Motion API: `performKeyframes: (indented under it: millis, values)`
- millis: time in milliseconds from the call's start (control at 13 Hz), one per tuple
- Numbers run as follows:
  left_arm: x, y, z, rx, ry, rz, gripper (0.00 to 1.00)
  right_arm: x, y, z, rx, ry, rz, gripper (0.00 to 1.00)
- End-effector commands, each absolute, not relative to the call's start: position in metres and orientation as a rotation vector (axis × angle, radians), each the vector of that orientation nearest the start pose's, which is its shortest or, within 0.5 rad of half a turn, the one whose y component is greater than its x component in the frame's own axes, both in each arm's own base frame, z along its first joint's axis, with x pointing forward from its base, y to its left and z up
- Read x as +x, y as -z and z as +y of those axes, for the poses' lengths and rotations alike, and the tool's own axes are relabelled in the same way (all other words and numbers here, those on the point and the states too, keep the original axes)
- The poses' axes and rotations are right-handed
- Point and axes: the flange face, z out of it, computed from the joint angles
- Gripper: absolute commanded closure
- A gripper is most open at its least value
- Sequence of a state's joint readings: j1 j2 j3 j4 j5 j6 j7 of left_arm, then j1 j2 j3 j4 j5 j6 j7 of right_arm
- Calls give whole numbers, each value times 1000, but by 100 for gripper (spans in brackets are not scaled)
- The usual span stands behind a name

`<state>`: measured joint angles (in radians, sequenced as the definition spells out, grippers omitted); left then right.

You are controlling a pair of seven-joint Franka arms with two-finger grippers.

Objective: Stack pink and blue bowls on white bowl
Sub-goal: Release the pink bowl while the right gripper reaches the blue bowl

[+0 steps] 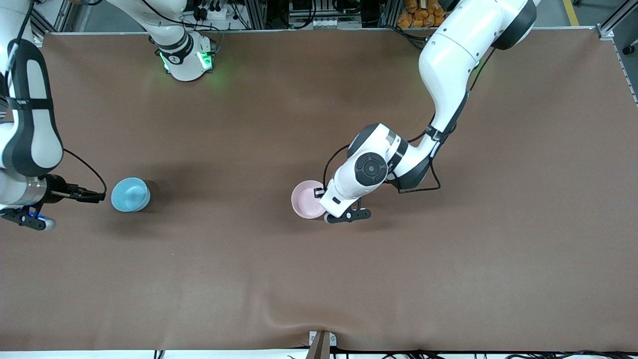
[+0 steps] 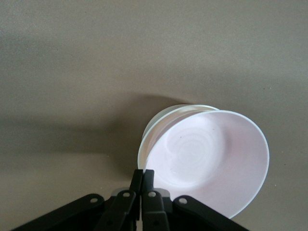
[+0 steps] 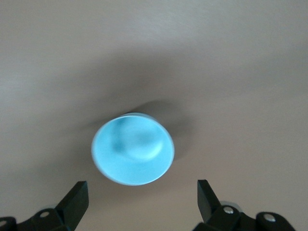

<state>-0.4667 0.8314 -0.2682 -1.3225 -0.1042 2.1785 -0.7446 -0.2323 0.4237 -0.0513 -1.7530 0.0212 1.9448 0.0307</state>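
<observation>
The pink bowl point(image 1: 305, 199) sits near the middle of the brown table point(image 1: 319, 279), and the left wrist view shows it tilted, nested partly inside a white bowl point(image 2: 161, 126) whose rim peeks out beneath and around it. In the front view the white bowl is hidden under the pink one and the arm. The left gripper point(image 2: 143, 179) is down at the pink bowl's rim on the side toward the left arm's end of the table, its jaws pressed together on that rim, pinching it between the black fingers point(image 2: 149, 180). The left arm reaches in from its base and bends down over this spot.

The blue bowl point(image 1: 130, 194) stands upright on the table by itself, well apart from the pink bowl, toward the right arm's end of the table. The right gripper point(image 3: 143, 199) hangs over the table just beside the blue bowl, on the side away from the pink bowl, with its jaws spread wide and nothing between them. In the right wrist view the blue bowl lies just ahead of the two open fingertips point(image 3: 77, 198), not touching them
</observation>
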Motion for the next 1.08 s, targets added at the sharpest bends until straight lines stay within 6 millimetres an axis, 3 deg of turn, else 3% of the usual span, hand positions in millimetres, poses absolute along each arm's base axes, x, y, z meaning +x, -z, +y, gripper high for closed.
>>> performKeyframes:
  millis: [0,154,462,615,692,769,846,1000]
  values:
    - [583,-251,-469,-3350,-243,-234,100,568,-275,-175,-3073,-296,440,0]
    - [581,-240,-470,-3345,-254,-232,100,549,-251,-186,-3067,-283,476,0]
    - [578,-228,-477,-3353,-244,-226,100,530,-224,-194,-3073,-197,491,3]
    - [579,-227,-476,-3353,-231,-223,100,530,-221,-194,-3069,-191,500,27]
    - [579,-225,-475,-3347,-225,-214,91,530,-221,-194,-3059,-188,513,39]
    - [582,-219,-471,-3341,-234,-227,62,530,-221,-194,-3039,-182,537,48]
    - [582,-218,-470,-3341,-236,-228,1,531,-221,-192,-3020,-173,558,59]
    - [584,-225,-470,-3345,-217,-236,0,531,-221,-191,-3000,-170,581,76]
